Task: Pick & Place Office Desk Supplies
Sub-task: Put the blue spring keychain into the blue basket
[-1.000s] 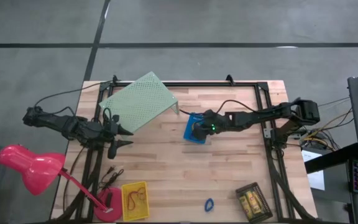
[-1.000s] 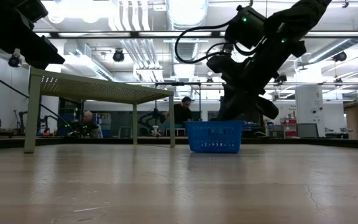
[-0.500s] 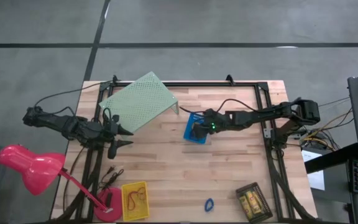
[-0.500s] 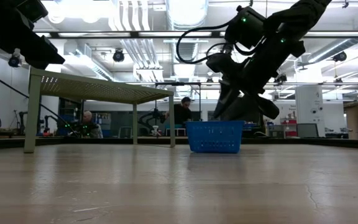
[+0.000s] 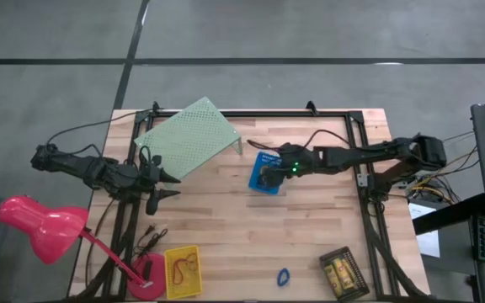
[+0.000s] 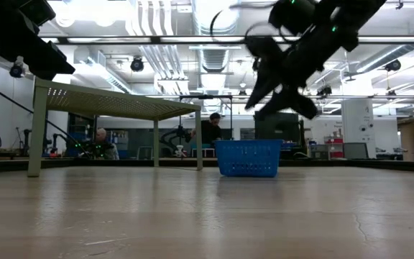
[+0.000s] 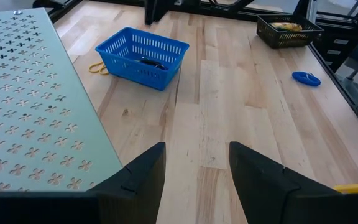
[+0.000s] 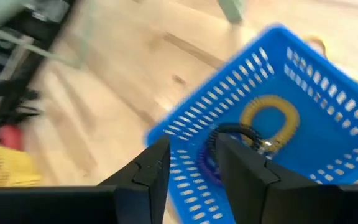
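A blue bin (image 5: 263,177) stands mid-table and holds a yellow-orange ring (image 8: 270,117), a black ring (image 8: 236,133) and a purple ring (image 8: 206,163). My right gripper (image 6: 259,106) hovers open above this bin with nothing between its fingers. My left gripper (image 5: 169,185) waits open at the table's left, beside the pale green riser (image 5: 188,137). A blue ring (image 5: 283,276) lies on the wood near the front edge. A yellow rubber band (image 7: 97,67) lies on the table next to the blue bin.
A yellow bin (image 5: 183,271) with rubber bands sits at the front left, beside a pink desk lamp (image 5: 45,223). A black bin (image 5: 343,273) with yellow-gold pieces sits at the front right. Bare wood lies between the blue bin and the front edge.
My right gripper stood shut, low inside the blue bin. It has opened there and then risen clear above the bin's rim, tipping a little. The bin has stayed in place.
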Action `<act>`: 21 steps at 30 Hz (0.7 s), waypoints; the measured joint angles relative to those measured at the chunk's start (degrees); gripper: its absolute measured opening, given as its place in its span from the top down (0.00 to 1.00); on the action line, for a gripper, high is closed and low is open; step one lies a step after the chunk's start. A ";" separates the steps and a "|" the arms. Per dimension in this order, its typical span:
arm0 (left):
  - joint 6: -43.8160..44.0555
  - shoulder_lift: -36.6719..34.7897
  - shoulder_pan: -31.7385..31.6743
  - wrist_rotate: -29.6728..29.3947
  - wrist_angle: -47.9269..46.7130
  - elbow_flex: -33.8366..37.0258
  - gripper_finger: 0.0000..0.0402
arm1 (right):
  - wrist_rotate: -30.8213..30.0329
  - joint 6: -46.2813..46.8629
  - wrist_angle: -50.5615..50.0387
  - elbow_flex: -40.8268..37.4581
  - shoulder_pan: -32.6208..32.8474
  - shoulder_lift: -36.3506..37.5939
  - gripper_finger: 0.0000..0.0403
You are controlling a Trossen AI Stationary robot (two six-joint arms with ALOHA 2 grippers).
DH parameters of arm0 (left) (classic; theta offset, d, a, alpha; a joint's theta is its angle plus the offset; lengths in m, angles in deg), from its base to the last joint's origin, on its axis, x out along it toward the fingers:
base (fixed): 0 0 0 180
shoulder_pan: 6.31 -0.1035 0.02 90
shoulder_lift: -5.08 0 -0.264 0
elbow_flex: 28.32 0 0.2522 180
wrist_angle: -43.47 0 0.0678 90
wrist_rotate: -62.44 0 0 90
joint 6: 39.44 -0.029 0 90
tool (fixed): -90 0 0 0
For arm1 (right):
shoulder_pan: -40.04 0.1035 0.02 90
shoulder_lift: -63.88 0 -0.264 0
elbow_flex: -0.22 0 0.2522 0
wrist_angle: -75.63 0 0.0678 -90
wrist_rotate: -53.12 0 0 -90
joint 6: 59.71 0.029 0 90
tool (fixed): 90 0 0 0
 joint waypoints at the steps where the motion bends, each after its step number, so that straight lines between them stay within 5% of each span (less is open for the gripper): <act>1: -0.01 0.00 0.00 0.00 0.00 0.00 0.54 | -0.04 -0.33 0.04 0.00 0.40 1.33 0.69; 8: -0.01 -0.02 0.00 0.00 0.00 0.00 0.54 | -1.61 -2.99 -0.61 -0.21 6.93 9.40 0.71; 21: -0.01 -0.02 0.00 0.00 -0.01 0.00 0.54 | -18.67 -9.17 -2.97 -0.50 28.72 10.17 0.73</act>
